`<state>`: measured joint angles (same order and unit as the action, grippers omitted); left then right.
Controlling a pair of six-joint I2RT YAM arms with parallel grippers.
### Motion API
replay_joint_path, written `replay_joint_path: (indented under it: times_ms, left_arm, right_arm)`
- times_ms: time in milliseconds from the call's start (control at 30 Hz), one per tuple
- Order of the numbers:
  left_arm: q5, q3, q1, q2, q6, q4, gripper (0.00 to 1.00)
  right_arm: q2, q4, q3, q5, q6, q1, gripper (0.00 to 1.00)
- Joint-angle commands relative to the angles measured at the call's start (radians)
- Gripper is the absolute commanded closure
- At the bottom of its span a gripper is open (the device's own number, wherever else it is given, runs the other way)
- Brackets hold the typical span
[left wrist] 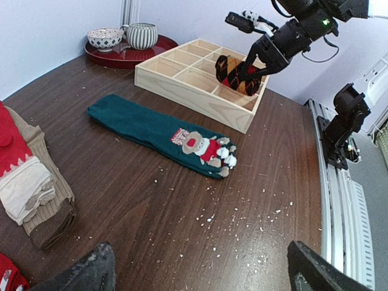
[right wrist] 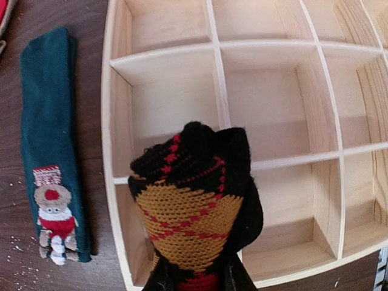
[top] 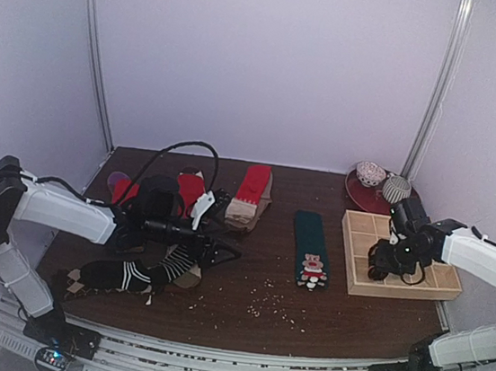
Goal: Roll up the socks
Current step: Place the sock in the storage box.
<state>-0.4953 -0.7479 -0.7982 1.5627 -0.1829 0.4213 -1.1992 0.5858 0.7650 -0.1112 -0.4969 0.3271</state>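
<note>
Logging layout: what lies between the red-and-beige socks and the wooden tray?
The teal sock, lying flat, touching neither; clearest in the left wrist view.

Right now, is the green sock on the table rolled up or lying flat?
Flat, not rolled. The green sock lies stretched full length on the table, figure facing up, beside the wooden tray.

On the surface (top: 358,321), right side: tray (top: 398,292). Behind it, plate (top: 356,192) carrying two cups (top: 371,173) side by side. Just left of tray, apart from it: flat sock (top: 310,247), lying front to back. Far left: sock pile (top: 161,270); folded pair (top: 251,195) behind its right edge. Your right gripper (top: 381,267) has a rolled sock (right wrist: 191,206) at the tray's near-left cell; in or above, can't tell.
</note>
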Motion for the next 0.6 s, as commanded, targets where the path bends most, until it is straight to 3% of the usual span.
replay_joint_path:
  times_ms: [0, 200, 567]
  left_arm:
    - [-0.017, 0.005, 0.005, -0.006, 0.001, 0.056, 0.02]
    - [-0.005, 0.007, 0.005, -0.004, 0.022, 0.043, 0.02]
    - [0.006, -0.019, 0.005, 0.047, 0.013, 0.063, 0.02]
  right_arm:
    - [0.008, -0.087, 0.072, 0.042, 0.176, -0.013, 0.99]
    - [-0.083, -0.020, 0.209, 0.009, 0.468, -0.014, 0.99]
    - [-0.232, -0.132, 0.254, -0.036, 0.910, -0.015, 0.99]
